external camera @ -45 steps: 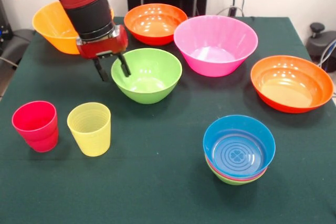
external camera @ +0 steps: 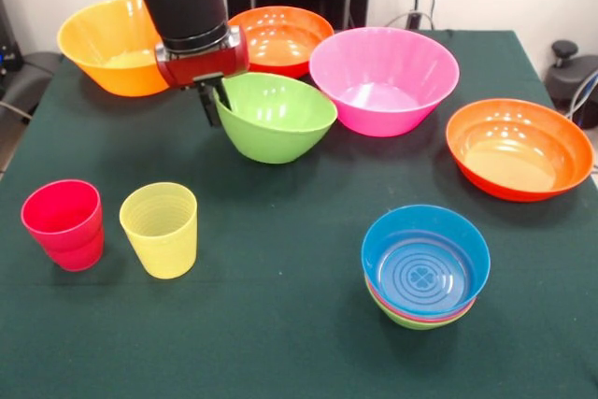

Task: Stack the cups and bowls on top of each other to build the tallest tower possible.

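Note:
My gripper [external camera: 217, 105] is shut on the left rim of a green bowl [external camera: 276, 117] and holds it tilted above the table, left side raised. The tower [external camera: 425, 268] stands at the front right: a blue bowl on top, with a pink or red rim and a light-green bowl under it. A red cup [external camera: 64, 223] and a yellow cup [external camera: 161, 229] stand upright at the front left. A pink bowl [external camera: 384, 79], an orange bowl [external camera: 519, 149] at the right, an orange bowl [external camera: 278, 39] at the back and a yellow-orange bowl [external camera: 110, 46] stand singly.
The dark green table [external camera: 280, 324] carries everything. The arm comes down from the top left over the yellow-orange bowl. Black equipment stands behind the table's far edge.
My gripper has closed on the green bowl's left rim and lifted it, so the bowl now hangs tilted and a little farther back. Nothing else has moved.

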Controlling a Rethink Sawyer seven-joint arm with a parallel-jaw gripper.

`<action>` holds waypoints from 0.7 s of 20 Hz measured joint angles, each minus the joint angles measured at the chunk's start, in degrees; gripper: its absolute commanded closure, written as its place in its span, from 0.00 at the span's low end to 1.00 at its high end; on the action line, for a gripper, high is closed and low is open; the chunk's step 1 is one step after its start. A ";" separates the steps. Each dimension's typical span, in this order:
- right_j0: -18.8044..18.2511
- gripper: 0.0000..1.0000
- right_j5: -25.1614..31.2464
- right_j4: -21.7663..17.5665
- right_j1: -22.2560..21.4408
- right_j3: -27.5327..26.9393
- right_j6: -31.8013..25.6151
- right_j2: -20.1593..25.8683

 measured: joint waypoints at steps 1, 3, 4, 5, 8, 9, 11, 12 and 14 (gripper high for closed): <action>0.36 1.00 0.81 0.69 -0.45 -0.18 0.00 0.01; 1.16 1.00 2.43 1.90 -1.20 -0.69 0.00 0.02; 1.49 1.00 3.08 2.35 -1.47 -0.93 0.00 0.01; 1.90 1.00 3.83 2.91 -1.73 -1.26 0.00 0.02; 2.97 1.00 5.55 4.85 -2.17 -2.33 0.00 0.03; 3.18 1.00 5.80 5.40 -2.27 -2.58 0.00 0.02; 3.31 1.00 5.82 6.42 -2.43 -2.98 0.00 0.07; 3.31 1.00 5.82 6.74 -2.47 -3.12 0.00 0.07; 3.30 1.00 5.82 7.65 -2.53 -3.49 0.00 0.07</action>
